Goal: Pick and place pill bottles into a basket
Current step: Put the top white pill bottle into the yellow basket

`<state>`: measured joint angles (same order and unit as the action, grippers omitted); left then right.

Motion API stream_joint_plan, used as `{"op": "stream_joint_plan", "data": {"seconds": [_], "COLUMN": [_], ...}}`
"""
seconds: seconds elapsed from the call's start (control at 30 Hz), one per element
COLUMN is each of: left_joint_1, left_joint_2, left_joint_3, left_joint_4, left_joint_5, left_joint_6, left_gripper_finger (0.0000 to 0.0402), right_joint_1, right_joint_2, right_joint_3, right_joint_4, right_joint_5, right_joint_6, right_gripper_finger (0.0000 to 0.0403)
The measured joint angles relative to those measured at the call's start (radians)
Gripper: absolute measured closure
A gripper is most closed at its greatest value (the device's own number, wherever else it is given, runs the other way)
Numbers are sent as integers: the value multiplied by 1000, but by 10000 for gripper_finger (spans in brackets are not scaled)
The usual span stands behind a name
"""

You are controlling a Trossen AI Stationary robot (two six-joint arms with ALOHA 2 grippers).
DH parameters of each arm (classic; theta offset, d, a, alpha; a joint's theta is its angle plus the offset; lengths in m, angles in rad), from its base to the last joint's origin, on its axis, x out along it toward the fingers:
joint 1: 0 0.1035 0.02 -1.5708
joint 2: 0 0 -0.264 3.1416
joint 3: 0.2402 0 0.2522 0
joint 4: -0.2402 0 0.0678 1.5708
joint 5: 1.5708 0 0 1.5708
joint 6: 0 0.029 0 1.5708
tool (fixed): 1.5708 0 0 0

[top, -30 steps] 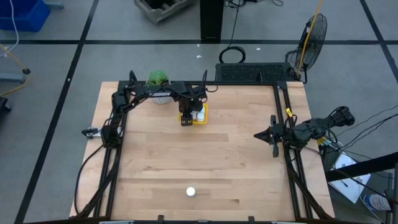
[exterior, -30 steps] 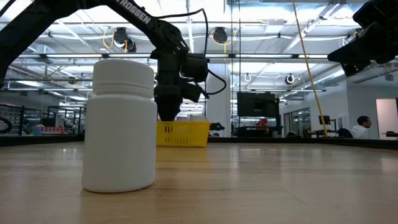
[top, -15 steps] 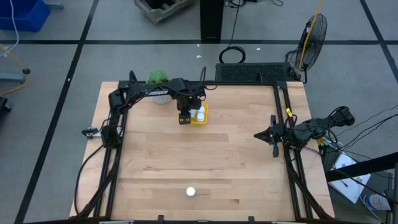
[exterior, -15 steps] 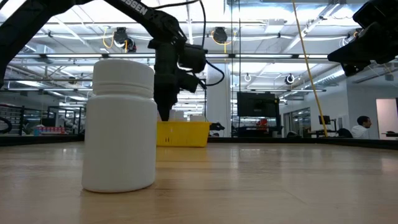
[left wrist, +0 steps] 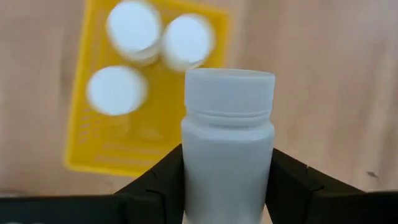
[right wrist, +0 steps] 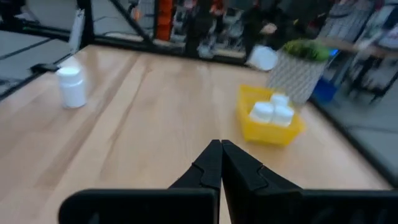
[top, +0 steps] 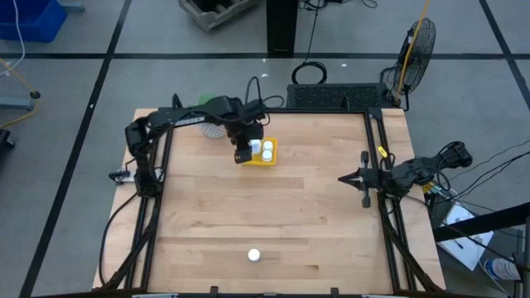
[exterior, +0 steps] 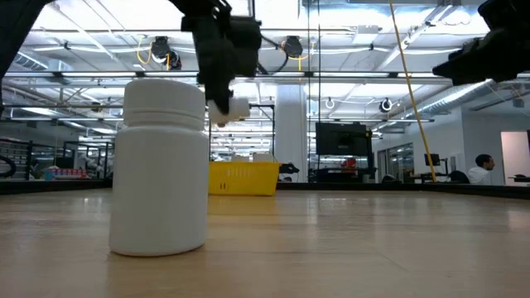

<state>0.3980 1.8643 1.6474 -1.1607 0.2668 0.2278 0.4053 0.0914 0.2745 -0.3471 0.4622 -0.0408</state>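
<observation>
Left gripper [left wrist: 227, 180] above the yellow basket [top: 267, 160], fingers clamped on a white pill bottle [left wrist: 229, 143]. Three bottles [left wrist: 132, 28] stand capped inside the basket. One more bottle [top: 254, 255] stands alone near the table's front edge. Right gripper [right wrist: 221, 163] waits at the right side, fingers together.
</observation>
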Motion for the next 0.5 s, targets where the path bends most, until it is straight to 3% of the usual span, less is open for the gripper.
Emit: {"op": "stream_joint_plan", "data": {"seconds": [0.17, 0.33, 0.4, 0.5], "left_joint_1": [-28, -61, -75, -96], "left_joint_2": [-85, -164, -194, -220], "left_joint_3": [0, 0, 0, 0], "left_joint_4": [51, 115, 133, 163], "left_joint_5": [114, 154, 160, 161], "left_joint_6": [-74, -158, -181, -220], "left_gripper_finger": [224, 211, 218, 230], "right_joint_1": [0, 0, 0, -2], "right_joint_2": [0, 1, 6, 29], "right_joint_3": [0, 0, -1, -40], "right_joint_4": [29, 87, 212, 611], "right_joint_5": [9, 7, -9, 108], "right_joint_6": [-39, -45, 29, 213], "right_gripper_finger": [403, 403, 403, 403]}}
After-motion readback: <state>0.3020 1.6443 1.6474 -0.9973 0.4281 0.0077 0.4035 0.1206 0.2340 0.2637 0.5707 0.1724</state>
